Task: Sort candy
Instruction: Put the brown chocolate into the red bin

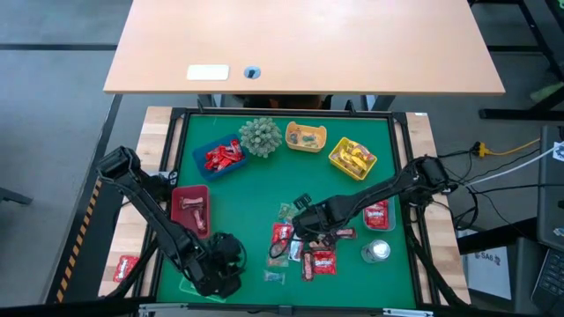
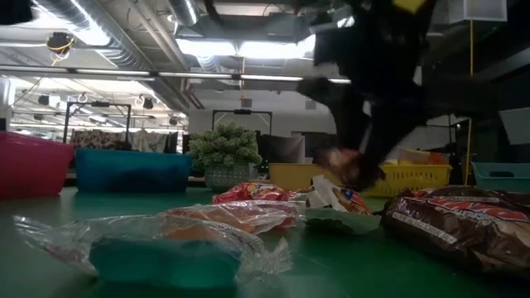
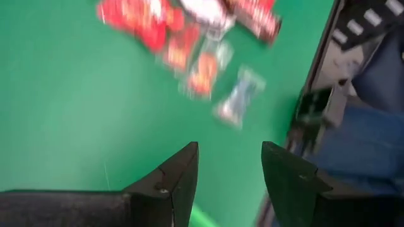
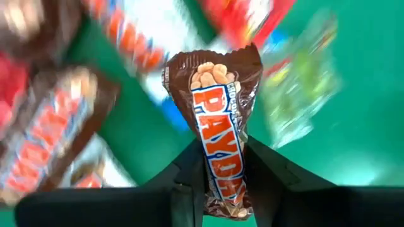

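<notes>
Over the loose pile at the green table's [image 1: 238, 220] near middle, right claw [image 1: 304, 231] pinches a brown Payday bar [image 4: 218, 135] between its fingers, glossy crinkled wrapper, flat oblong. Step: pick just made. Next likely calls for a lift clear and carry to a matching tray. Remaining candy [image 1: 319, 261] lies scattered nearby, shiny red packets. Left claw [image 3: 228, 173] moves near the front edge, fingers apart, empty.

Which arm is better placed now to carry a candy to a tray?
The right. Its end effector already grips a brown PayDay bar, while the left end effector is open and holds nothing.
</notes>
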`<state>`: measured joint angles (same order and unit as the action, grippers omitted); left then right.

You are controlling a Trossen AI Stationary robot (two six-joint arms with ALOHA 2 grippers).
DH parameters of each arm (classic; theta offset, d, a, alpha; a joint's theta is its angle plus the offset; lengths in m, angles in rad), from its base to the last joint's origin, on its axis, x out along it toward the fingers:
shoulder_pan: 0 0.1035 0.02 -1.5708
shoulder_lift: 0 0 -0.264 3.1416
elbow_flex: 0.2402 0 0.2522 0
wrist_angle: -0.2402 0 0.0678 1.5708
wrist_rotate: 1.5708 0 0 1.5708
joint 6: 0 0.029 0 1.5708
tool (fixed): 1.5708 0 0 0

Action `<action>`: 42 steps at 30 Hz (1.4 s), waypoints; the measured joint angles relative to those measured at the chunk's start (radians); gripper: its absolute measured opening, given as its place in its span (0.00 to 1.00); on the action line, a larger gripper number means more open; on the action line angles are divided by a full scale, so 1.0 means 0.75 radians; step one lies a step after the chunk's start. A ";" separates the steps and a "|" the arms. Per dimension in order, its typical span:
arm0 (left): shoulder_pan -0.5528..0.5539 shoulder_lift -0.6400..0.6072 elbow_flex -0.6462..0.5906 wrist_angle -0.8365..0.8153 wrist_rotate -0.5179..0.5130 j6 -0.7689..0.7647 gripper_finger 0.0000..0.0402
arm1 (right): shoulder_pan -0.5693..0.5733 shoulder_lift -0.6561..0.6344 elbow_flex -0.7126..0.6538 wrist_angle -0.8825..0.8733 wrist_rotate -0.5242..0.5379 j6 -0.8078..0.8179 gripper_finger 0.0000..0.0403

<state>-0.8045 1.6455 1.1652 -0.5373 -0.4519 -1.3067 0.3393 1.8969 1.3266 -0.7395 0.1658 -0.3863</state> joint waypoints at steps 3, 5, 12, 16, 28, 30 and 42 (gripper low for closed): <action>0.031 0.000 0.000 0.051 -0.108 0.157 0.40 | 0.000 -0.002 0.071 0.017 -0.009 0.003 0.22; 0.050 0.000 0.000 0.086 -0.179 0.284 0.40 | -0.009 -0.002 0.108 0.048 -0.015 0.041 0.22; 0.113 0.000 0.000 0.195 -0.390 0.754 0.40 | -0.056 -0.004 0.175 0.220 -0.038 0.263 0.22; 0.152 0.000 0.000 0.253 -0.502 0.956 0.40 | -0.081 -0.004 0.176 0.294 -0.095 0.360 0.22; 0.258 -0.001 0.000 0.263 -0.487 1.129 0.40 | -0.078 -0.004 0.176 0.417 -0.142 0.440 0.22; 0.268 -0.001 0.000 0.262 -0.487 1.129 0.40 | -0.078 -0.004 0.176 0.442 -0.142 0.440 0.22; 0.334 -0.001 0.000 0.208 -0.313 1.127 0.40 | -0.078 -0.004 0.176 0.463 -0.142 0.447 0.22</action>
<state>-0.5537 1.6451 1.1652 -0.3814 -0.6868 -0.4614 0.2810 1.8938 1.4586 -0.3925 0.0595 -0.0513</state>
